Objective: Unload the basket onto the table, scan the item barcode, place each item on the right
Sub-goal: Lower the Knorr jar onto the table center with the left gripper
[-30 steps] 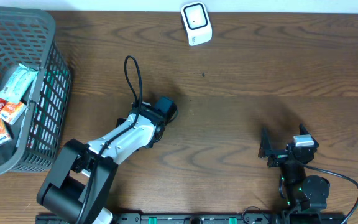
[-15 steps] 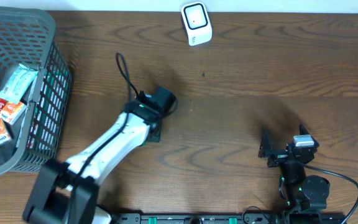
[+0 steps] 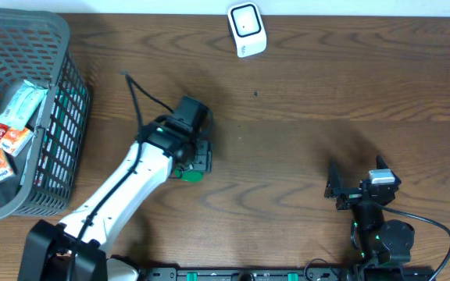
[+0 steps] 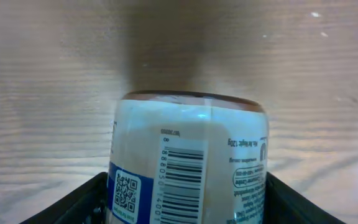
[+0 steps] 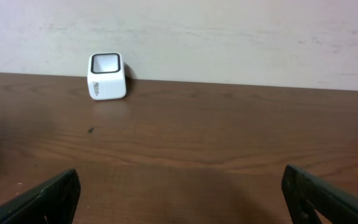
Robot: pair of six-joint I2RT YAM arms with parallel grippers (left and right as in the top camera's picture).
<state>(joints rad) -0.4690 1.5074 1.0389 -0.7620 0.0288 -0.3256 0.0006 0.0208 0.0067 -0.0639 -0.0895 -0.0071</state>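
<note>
The item (image 4: 188,155) is a white and blue labelled can with a brown rim, its barcode and a QR code facing the left wrist camera. My left gripper (image 4: 188,208) is shut on it, one black finger (image 4: 82,202) against each side. From overhead the left gripper (image 3: 197,160) hangs over the table left of centre, and only a green bit of the item (image 3: 187,176) shows beneath it. The white scanner (image 3: 246,29) stands at the table's far edge, also visible as the scanner (image 5: 107,76) in the right wrist view. My right gripper (image 3: 336,187) rests open and empty at the front right.
A grey plastic basket (image 3: 53,117) with several snack packets (image 3: 6,140) fills the left end of the table. A black cable (image 3: 143,101) loops up from the left wrist. A pale wall (image 5: 229,31) runs behind the scanner.
The left arm has risen and turned its wrist, so the gripper now points toward the front with the item's green end showing below it. The right arm has not moved.
</note>
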